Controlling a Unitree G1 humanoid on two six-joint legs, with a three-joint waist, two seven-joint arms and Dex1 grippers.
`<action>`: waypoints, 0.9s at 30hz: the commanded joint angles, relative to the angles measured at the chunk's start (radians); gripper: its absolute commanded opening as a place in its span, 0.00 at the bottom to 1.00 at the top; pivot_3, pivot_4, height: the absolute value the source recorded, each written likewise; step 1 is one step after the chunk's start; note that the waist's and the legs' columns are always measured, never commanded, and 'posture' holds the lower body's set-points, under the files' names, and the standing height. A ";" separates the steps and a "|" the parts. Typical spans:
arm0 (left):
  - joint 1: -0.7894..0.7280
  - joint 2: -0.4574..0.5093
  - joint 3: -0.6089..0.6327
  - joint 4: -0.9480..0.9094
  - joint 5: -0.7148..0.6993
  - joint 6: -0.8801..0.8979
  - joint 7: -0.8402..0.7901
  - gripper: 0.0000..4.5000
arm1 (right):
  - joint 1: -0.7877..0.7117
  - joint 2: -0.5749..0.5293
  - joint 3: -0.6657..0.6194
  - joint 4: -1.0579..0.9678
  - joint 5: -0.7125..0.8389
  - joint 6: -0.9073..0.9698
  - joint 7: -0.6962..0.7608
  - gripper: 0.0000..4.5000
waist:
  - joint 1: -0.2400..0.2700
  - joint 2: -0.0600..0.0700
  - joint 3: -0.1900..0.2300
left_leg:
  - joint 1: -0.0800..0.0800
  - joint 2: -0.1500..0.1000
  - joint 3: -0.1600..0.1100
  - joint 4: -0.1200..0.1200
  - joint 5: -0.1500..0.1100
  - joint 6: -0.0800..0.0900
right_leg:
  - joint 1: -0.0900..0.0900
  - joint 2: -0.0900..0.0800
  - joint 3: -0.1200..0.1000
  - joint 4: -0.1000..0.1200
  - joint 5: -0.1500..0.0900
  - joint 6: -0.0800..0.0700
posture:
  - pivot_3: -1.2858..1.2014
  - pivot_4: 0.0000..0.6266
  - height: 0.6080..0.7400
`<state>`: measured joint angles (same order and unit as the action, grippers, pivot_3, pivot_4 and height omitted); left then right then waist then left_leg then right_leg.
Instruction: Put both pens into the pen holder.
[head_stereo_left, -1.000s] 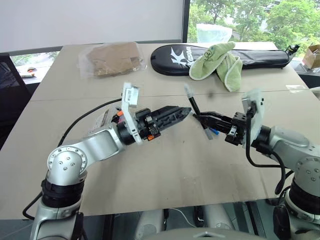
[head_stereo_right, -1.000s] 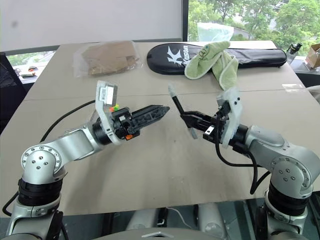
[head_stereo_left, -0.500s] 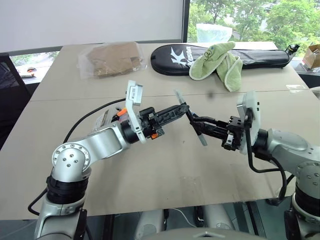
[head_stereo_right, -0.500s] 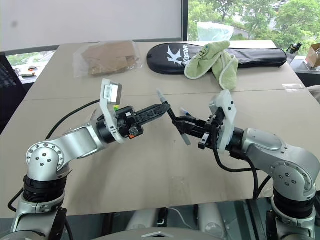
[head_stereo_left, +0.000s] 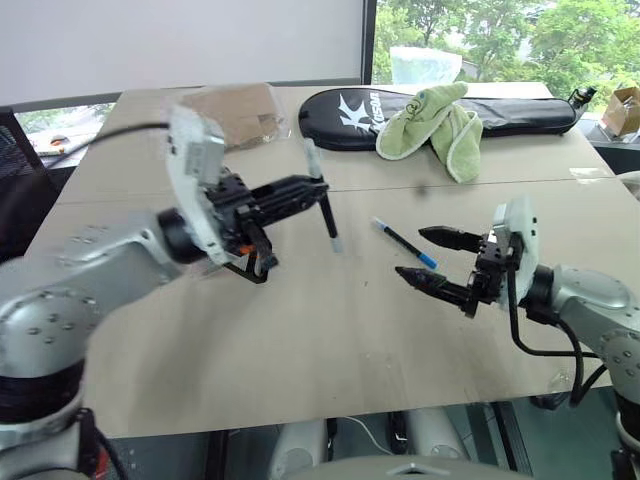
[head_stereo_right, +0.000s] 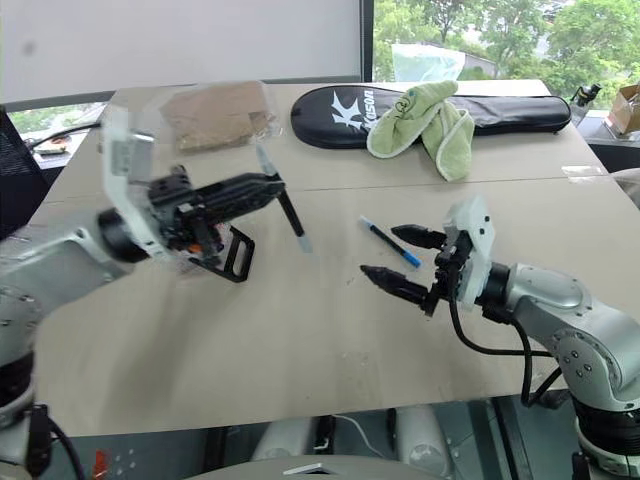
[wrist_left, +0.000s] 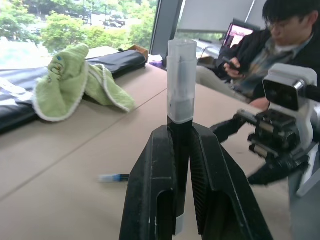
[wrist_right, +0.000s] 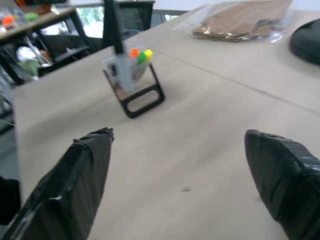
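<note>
My left gripper (head_stereo_left: 316, 187) is shut on the black pen with white-grey ends (head_stereo_left: 327, 217) and holds it nearly upright above the table. In the left wrist view this pen (wrist_left: 181, 95) stands clamped between the fingers (wrist_left: 152, 185). The black pen with blue ends (head_stereo_left: 403, 243) lies flat on the table, just beyond my right gripper (head_stereo_left: 428, 259). That gripper hangs open and empty, its fingertips (wrist_right: 95, 145) wide apart. The pen holder (wrist_right: 131, 76), clear with a black loop handle, stands on the table below my left hand, partly hidden by it.
A black racket case (head_stereo_left: 520, 112) with a green towel (head_stereo_left: 440, 120) on it lies at the far edge. A clear bag of brown cardboard (head_stereo_left: 235, 108) lies far left. Orange and green marker tips (wrist_right: 140, 54) stick out of the holder. A seated person (wrist_left: 270, 45) is beyond the table.
The white-grey pen passed from my right gripper to my left, which shut on it and rose to the left. The right gripper opened and drew back. The blue-ended pen now lies on the table.
</note>
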<state>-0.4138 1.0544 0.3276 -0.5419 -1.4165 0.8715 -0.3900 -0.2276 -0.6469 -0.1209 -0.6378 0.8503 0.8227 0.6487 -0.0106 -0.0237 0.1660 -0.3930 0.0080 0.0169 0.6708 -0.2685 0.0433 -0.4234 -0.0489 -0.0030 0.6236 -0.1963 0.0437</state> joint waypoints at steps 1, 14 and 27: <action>-0.011 0.121 0.087 0.082 0.049 0.044 -0.145 0.00 | -0.037 -0.025 0.028 -0.006 -0.026 -0.056 0.066 0.99 | 0.000 0.001 0.000 | 0.000 0.000 0.000 0.000 0.000 0.000 | 0.000 0.000 0.000 0.000 0.000 0.000 | 0.52 0.24 1.00; -0.081 0.306 -0.093 0.335 0.505 -0.075 -0.592 0.00 | 0.026 -0.064 0.075 -0.080 -0.085 -0.220 0.224 0.99 | 0.008 -0.001 0.003 | -0.005 0.000 0.003 -0.002 0.000 0.000 | -0.007 -0.001 0.001 0.000 -0.001 0.001 | 0.52 0.24 1.00; -0.224 0.202 -0.298 0.385 0.806 -0.233 -0.762 0.10 | 0.054 -0.052 0.113 -0.093 -0.158 -0.277 0.184 1.00 | 0.009 -0.005 0.005 | -0.006 0.000 0.004 -0.001 0.000 0.000 | -0.007 0.000 0.002 0.001 0.000 0.001 | 0.52 0.24 1.00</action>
<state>-0.6200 1.2494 0.0113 -0.1430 -0.6309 0.6653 -1.1244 -0.1717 -0.7006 -0.0065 -0.7017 0.6989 0.5660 0.8410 -0.0012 -0.0282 0.1710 -0.3987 0.0085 0.0204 0.6697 -0.2686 0.0432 -0.4305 -0.0492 -0.0014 0.6247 -0.1965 0.0444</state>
